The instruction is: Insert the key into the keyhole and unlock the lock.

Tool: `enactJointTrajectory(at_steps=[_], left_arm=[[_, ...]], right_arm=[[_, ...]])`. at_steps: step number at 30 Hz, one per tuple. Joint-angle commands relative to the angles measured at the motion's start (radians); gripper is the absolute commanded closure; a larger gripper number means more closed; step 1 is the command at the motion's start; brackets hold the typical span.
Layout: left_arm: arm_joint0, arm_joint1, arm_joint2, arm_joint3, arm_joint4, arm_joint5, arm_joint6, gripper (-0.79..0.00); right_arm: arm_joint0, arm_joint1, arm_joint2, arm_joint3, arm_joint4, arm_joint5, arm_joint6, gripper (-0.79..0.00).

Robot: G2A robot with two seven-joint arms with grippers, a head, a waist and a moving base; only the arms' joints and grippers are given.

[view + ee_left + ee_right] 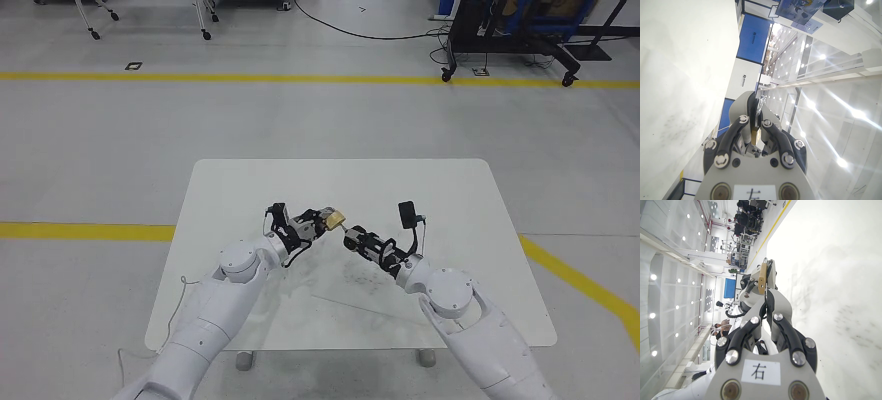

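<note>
1. The white table [460,190] carries nothing loose on its visible surface. Both arms meet above its middle.
2. The left gripper [758,106] is clenched on the lock [755,136] and holds it off the table. One pad presses each flat side of the lock.
3. The right gripper [767,294] has its fingers pressed together. Its tips sit just at the lower end of the lock (the key cannot be made out between the pads).
4. The lock is a brass padlock, held between the two grippers in the top view, with its body towards the right gripper.
5. The steel shackle [761,105] lies between the left fingertips, on the side away from the right gripper.
6. The keyhole face [761,286] is the brass end of the lock body and touches, or nearly touches, the right fingertips.
</note>
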Motion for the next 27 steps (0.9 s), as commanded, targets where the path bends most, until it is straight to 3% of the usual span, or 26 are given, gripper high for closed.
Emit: enactJointTrajectory(at_steps=[1,27], left_arm=[[0.0,0.0,0.0,0.002,0.013,-0.004,0.01,0.0],[0.0,-0.004,0.01,-0.006,0.056,0.002,-0.031,0.0]], right_arm=[[-0.003,0.0,0.003,-0.006,-0.004,0.0,0.0,0.0],[0.029,-0.01,-0.01,0.03,-0.031,0.022,-0.016,0.0]])
